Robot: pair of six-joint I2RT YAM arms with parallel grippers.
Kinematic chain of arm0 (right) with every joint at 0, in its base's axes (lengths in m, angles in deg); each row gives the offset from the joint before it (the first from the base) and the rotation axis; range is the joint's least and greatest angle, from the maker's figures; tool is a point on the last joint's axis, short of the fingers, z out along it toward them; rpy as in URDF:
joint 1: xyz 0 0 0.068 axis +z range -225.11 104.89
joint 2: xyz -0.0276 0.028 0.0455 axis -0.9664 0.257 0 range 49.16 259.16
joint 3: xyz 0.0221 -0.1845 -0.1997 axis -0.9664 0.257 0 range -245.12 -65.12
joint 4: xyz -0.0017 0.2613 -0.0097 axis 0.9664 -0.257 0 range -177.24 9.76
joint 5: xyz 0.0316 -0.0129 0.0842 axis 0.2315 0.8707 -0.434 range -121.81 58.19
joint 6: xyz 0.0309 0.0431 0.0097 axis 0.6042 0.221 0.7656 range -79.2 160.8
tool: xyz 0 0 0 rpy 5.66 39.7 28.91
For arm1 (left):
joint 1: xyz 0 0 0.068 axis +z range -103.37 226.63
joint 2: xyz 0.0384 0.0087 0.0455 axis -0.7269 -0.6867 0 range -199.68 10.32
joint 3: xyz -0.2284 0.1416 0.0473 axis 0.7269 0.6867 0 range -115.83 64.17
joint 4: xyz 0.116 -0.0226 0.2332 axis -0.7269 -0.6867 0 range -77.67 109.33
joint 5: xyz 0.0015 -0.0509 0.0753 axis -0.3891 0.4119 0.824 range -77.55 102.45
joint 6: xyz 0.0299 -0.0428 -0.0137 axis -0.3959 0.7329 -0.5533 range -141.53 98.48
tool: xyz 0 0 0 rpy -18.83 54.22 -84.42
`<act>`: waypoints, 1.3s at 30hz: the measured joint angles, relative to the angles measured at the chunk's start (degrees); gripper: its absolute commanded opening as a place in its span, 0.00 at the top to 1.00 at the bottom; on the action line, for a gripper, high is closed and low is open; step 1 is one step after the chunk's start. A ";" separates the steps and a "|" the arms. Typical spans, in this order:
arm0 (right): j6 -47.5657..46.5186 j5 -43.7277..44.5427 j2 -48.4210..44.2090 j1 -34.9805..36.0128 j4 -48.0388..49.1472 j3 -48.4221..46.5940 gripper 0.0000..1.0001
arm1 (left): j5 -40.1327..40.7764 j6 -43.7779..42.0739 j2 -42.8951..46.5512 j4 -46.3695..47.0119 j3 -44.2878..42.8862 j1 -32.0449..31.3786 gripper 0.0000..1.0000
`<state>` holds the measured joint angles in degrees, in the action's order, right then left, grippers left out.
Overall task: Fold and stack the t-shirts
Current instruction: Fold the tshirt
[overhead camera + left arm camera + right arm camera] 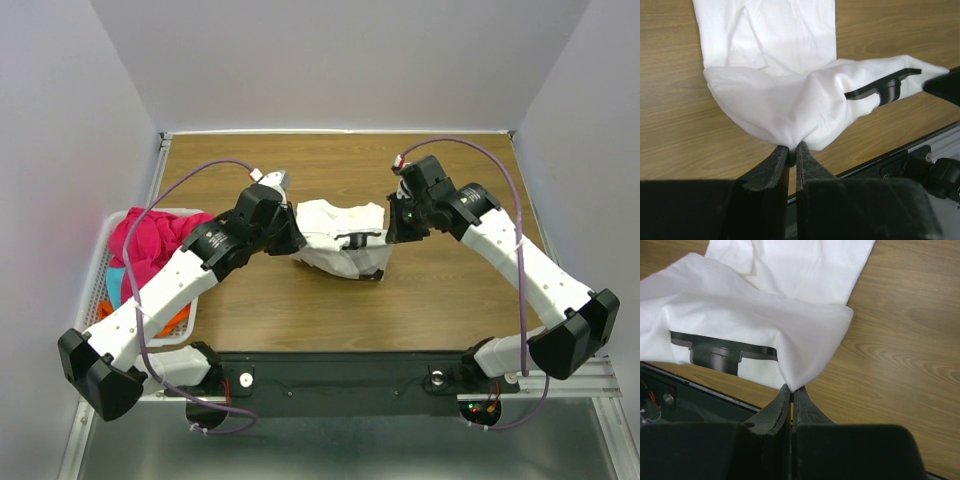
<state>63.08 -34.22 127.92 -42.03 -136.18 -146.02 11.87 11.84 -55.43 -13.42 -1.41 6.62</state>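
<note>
A white t-shirt (340,240) with black marks lies bunched on the wooden table's middle, partly lifted at both sides. My left gripper (293,240) is shut on its left edge. In the left wrist view the closed tips (793,147) pinch a fold of the white t-shirt (785,100), and a black mark (885,87) shows on the cloth. My right gripper (393,232) is shut on the right edge. In the right wrist view the closed tips (791,389) pinch a corner of the white t-shirt (755,315) above the table.
A white lattice basket (97,285) stands at the table's left edge, holding a magenta-pink shirt (150,235) with cyan (116,280) and orange (175,320) cloth beneath. The black base rail (340,375) runs along the near edge. Grey walls enclose the table.
</note>
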 measured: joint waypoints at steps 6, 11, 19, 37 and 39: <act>0.50 -1.86 0.07 -0.35 0.17 1.44 0.99 | 1.55 2.14 1.53 0.42 1.97 1.68 1.00; 0.87 -3.63 0.90 -0.90 0.96 2.10 0.99 | 2.25 2.97 1.44 1.16 4.24 3.06 1.00; 1.07 -4.31 7.10 -4.76 3.91 2.10 0.99 | 1.77 0.44 -3.63 5.49 4.39 8.22 1.00; 0.15 -10.45 28.89 -15.98 13.60 -1.95 0.99 | -2.93 -15.30 -35.19 16.02 -13.33 13.22 1.00; -0.07 -11.56 31.89 -16.81 14.34 -4.55 0.99 | -3.50 -16.15 -37.77 16.52 -15.02 14.03 1.00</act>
<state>63.02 -45.79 159.81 -58.84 -121.84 -150.57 8.37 -4.31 -93.20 3.10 -16.43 20.65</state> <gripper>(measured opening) 0.040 0.184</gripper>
